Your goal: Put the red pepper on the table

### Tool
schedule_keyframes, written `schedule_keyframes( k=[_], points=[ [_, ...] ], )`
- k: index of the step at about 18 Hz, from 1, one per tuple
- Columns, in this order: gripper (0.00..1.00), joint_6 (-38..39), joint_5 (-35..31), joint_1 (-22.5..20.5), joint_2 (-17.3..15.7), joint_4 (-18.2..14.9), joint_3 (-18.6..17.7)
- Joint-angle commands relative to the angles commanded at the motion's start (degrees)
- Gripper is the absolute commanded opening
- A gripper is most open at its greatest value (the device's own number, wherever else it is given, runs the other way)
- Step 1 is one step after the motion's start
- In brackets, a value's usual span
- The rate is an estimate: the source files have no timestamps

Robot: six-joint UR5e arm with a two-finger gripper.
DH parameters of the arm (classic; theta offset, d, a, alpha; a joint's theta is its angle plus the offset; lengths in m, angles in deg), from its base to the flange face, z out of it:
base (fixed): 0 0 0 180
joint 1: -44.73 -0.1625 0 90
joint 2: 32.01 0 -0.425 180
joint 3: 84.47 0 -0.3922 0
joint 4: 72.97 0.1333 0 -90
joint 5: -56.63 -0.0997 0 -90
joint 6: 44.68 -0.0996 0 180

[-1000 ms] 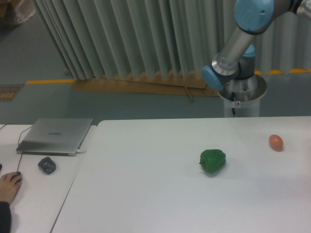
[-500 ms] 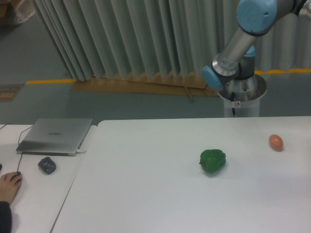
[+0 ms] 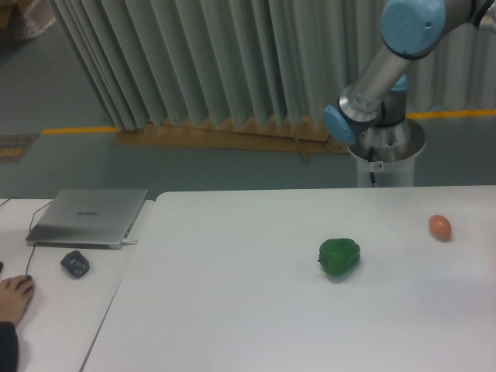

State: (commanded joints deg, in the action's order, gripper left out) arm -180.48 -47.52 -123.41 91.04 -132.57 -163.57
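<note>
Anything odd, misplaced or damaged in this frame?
Nothing spilled or damaged. The green pepper and orange egg-shaped thing sit apart on the table. Oddity: no red pepper is visible, and the arm's gripper is out of frame.

pepper [image 3: 339,257] mid-table [image 3: 232,310], egg [image 3: 440,227] right, laptop [image 3: 87,217] left

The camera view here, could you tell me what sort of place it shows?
Probably a robotics lab or test workspace. A robot arm on a metal pedestal stands behind a white table; a closed laptop and mouse sit on a side desk, and yellow floor tape runs along a folding partition.
</note>
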Motion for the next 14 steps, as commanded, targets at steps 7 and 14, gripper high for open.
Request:
schedule_keyframes(
  k=[7,14],
  points=[
    [0.63,-0.44,0.09,0.0,-0.09,0.09,-0.44],
    [0.48,-0.09,0.35,0.0,-0.26,0.0,-0.27]
  ],
)
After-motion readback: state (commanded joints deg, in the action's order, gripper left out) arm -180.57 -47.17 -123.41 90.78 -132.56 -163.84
